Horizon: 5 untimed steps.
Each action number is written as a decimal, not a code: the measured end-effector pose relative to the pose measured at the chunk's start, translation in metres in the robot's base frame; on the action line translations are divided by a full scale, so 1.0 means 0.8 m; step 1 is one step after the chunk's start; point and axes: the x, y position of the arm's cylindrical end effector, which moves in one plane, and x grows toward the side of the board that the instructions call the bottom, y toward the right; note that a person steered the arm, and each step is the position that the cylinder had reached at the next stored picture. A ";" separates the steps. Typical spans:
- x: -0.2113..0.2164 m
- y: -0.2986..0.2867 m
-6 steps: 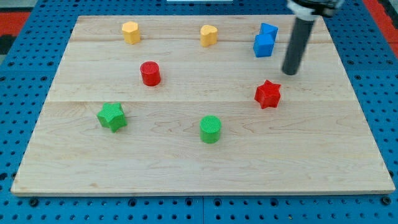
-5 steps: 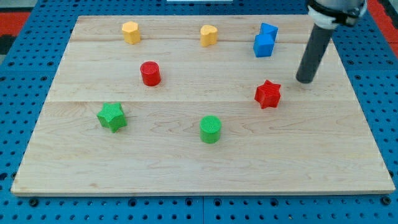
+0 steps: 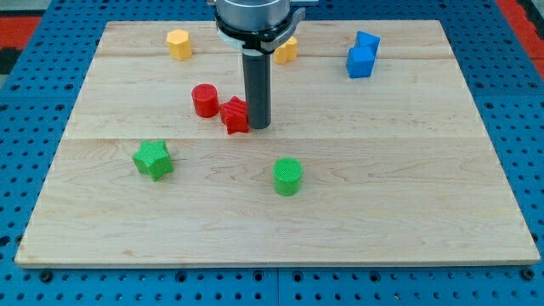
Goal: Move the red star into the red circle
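The red star (image 3: 235,116) lies near the middle of the wooden board (image 3: 425,187), right beside the red circle (image 3: 204,100), which is a short cylinder to its upper left; the two seem to touch or nearly touch. My tip (image 3: 258,127) rests on the board against the star's right side. The rod rises straight up from there and hides part of the star's right edge.
A green star (image 3: 153,159) lies at lower left and a green cylinder (image 3: 288,177) below the tip. Two yellow blocks (image 3: 178,43) (image 3: 287,50) sit along the view's top, the second partly behind the rod. Two blue blocks (image 3: 361,58) sit at upper right.
My tip moved from the right side of the board to the centre. The red star slid far to the left, ending beside the red circle.
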 end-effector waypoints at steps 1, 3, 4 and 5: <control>-0.002 -0.017; -0.059 -0.028; -0.116 0.035; -0.151 0.104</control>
